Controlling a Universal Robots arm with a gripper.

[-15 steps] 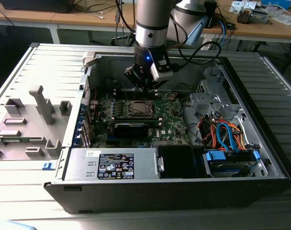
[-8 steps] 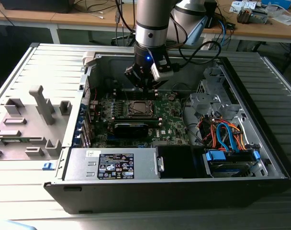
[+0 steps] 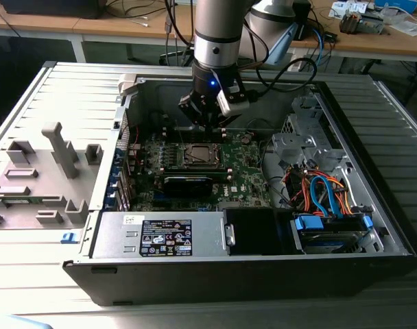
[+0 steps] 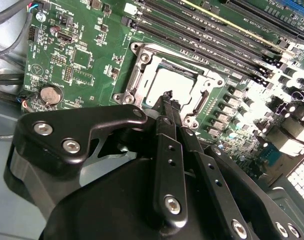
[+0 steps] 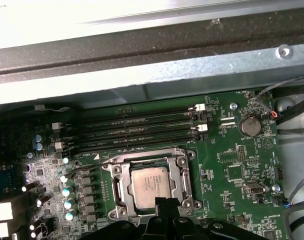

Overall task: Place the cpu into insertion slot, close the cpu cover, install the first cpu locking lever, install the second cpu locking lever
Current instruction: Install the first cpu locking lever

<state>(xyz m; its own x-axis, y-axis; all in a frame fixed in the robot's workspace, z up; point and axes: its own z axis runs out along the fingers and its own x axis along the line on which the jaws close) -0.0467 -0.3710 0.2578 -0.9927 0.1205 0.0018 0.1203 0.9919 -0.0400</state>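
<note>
The cpu (image 5: 151, 182) lies flat in the insertion slot (image 3: 198, 155) on the green motherboard, silver-grey top up, and it shows in the second wrist view (image 4: 176, 84) too. The cpu cover (image 5: 182, 176), a silvery frame plate, lies down around the chip with the chip showing through its window (image 4: 142, 75). My gripper (image 4: 167, 96) hangs just over the socket's edge, its two black fingers pressed together with nothing between them. In the first wrist view the gripper (image 5: 165, 202) overlaps the socket's near rim. In the exterior view the gripper (image 3: 210, 125) hovers above the socket.
Dark memory slots (image 5: 137, 127) run beside the socket, and a long black card (image 3: 188, 184) lies on its other side. A coin battery (image 5: 248, 126) sits on the board. The open case holds a power supply (image 3: 160, 236) and a drive bay with cables (image 3: 325, 199). Grey fixtures (image 3: 54, 154) stand outside.
</note>
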